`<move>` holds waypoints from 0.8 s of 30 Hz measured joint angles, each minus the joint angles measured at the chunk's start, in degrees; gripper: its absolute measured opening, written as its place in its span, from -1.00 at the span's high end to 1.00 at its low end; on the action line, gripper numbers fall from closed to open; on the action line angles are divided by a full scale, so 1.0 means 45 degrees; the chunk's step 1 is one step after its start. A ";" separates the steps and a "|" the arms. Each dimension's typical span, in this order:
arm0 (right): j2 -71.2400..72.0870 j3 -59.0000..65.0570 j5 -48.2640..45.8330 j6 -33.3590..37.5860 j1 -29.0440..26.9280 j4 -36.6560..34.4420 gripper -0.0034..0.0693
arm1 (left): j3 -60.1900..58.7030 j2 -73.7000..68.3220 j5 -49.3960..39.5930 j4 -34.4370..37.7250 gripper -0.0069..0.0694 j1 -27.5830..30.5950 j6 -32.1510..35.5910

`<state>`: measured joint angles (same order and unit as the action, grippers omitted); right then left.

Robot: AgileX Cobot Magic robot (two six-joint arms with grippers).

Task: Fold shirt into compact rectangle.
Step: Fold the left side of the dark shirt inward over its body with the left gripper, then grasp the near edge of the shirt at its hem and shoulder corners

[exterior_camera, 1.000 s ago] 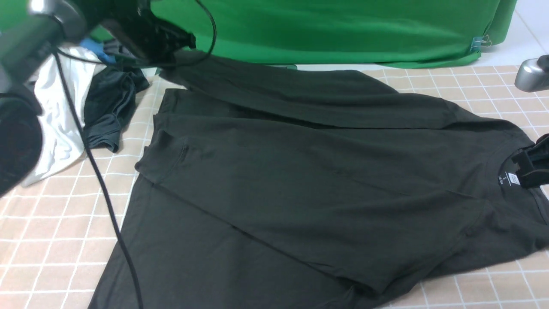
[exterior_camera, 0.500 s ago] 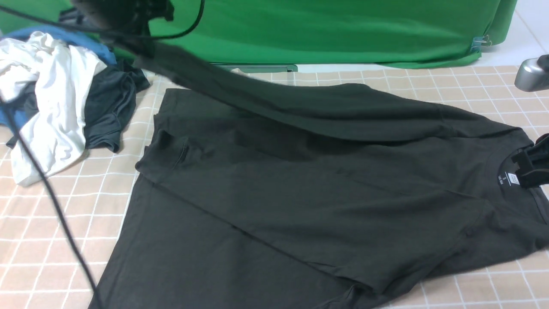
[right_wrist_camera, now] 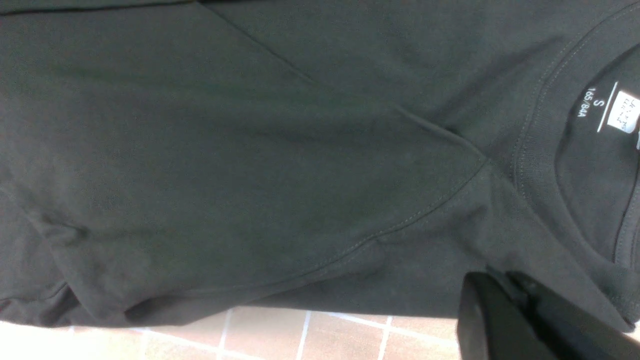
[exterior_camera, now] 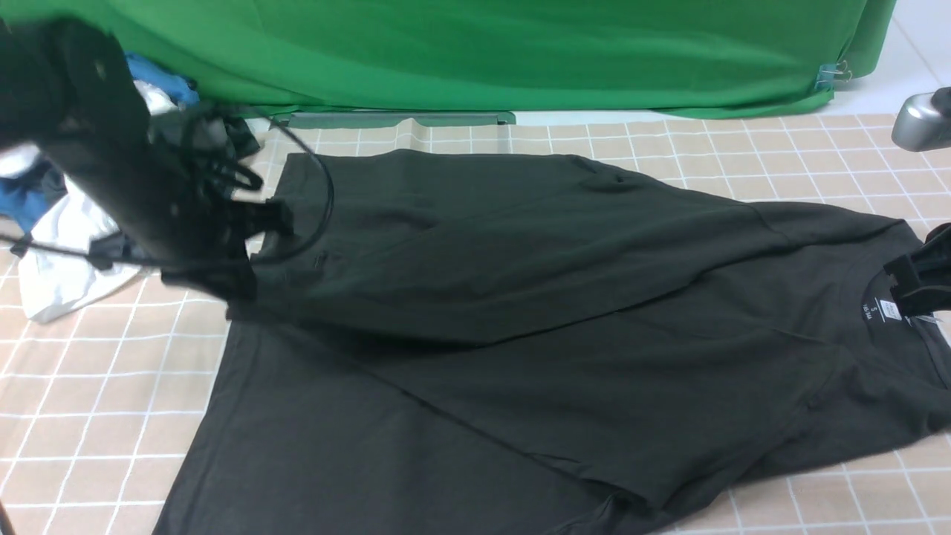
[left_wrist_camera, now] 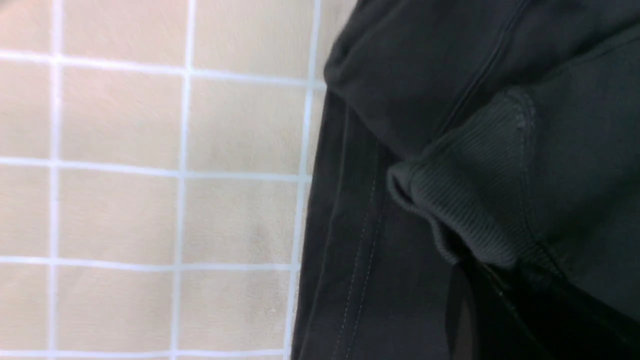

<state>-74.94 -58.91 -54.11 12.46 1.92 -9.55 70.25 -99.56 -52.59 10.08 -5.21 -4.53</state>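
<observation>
We see the shirt (exterior_camera: 520, 334) spread across the table (exterior_camera: 89, 386), filling mid-frame. Our left fingers (exterior_camera: 252, 219) clamp its sleeve cuff (left_wrist_camera: 465, 200) at left; right fingers (exterior_camera: 921, 286) sit together by the collar (right_wrist_camera: 540, 165).

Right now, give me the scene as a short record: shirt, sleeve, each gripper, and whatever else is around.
shirt: black, spread on the checked cloth, collar toward the right arm
sleeve: laid across the body, cuff at the hem end
left gripper: shut on the shirt's cuff
right gripper: shut, at the collar by the label; grip on fabric unclear
other: pile of clothes beside the left arm; green backdrop behind
</observation>
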 joint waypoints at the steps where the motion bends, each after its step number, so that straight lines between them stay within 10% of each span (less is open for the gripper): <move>1: 0.0000 0.0000 0.0000 0.0000 0.0000 0.0000 0.75 | -0.0072 0.0000 0.0059 0.0000 0.71 0.0000 0.0020; 12: 0.0000 0.0000 -0.0048 0.0004 0.0000 0.0000 0.70 | -0.0402 0.0277 -0.1497 -0.0442 -0.18 0.0000 0.0191; 24: 0.0000 0.0000 -0.0382 0.0004 0.0000 0.0000 0.66 | -0.5688 0.2592 -0.1242 -0.0919 -0.18 0.0000 0.0242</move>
<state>-74.94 -58.91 -55.83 12.47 1.92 -9.55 44.65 -87.90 -58.17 5.95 -5.21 -3.44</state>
